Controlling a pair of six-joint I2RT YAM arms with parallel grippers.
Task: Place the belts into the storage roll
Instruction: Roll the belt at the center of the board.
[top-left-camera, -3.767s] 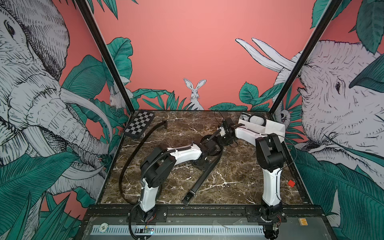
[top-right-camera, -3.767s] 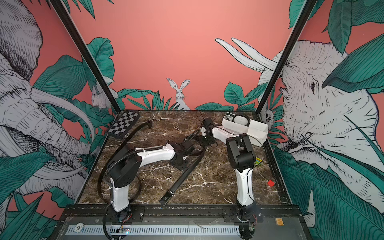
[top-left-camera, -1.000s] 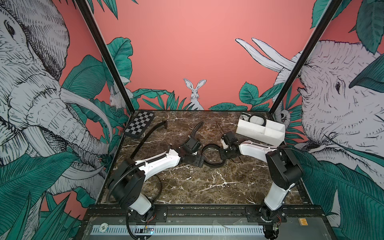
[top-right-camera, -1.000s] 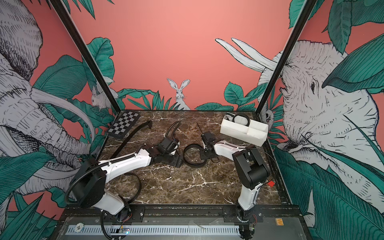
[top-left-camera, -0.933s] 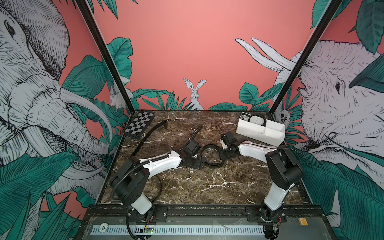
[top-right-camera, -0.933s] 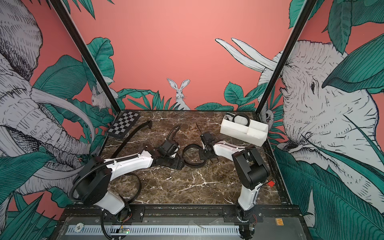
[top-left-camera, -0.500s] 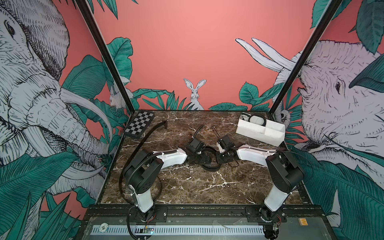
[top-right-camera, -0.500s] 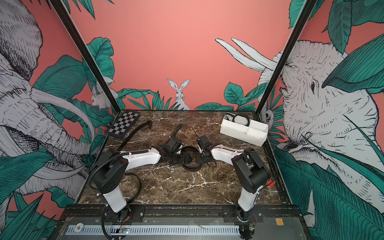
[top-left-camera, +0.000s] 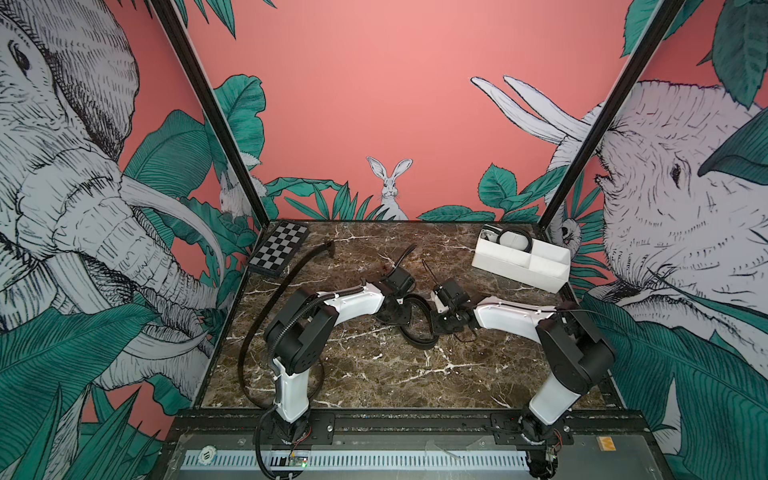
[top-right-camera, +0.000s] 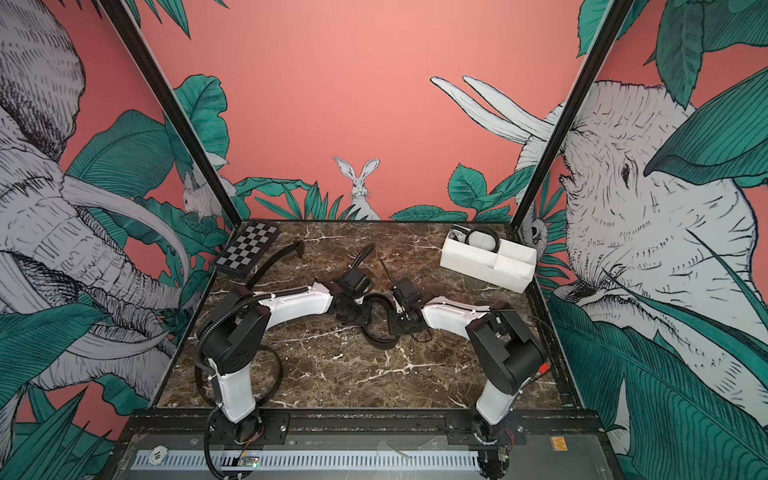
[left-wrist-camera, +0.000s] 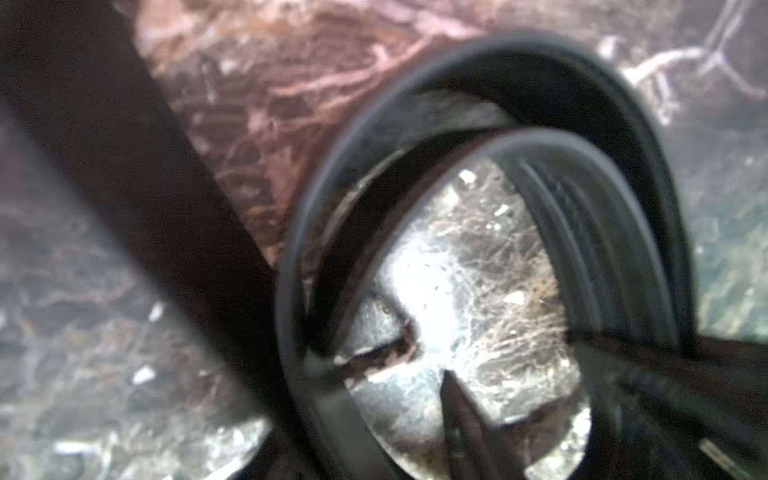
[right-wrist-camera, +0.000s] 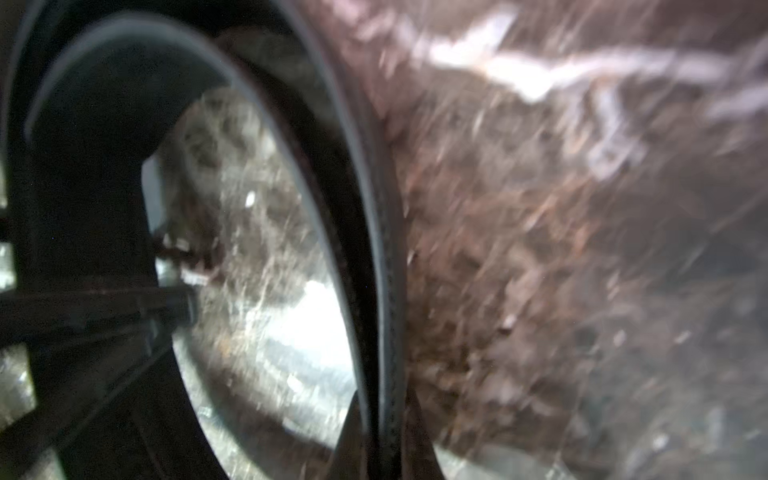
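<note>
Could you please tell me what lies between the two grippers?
A coiled black belt lies on the table between the left gripper and the right gripper, as both top views show.

The belt is black. The box is plain white. The desk is dark brown marble with white veins. The board is checkered black and white. The wall is coral pink with green leaves.
</note>
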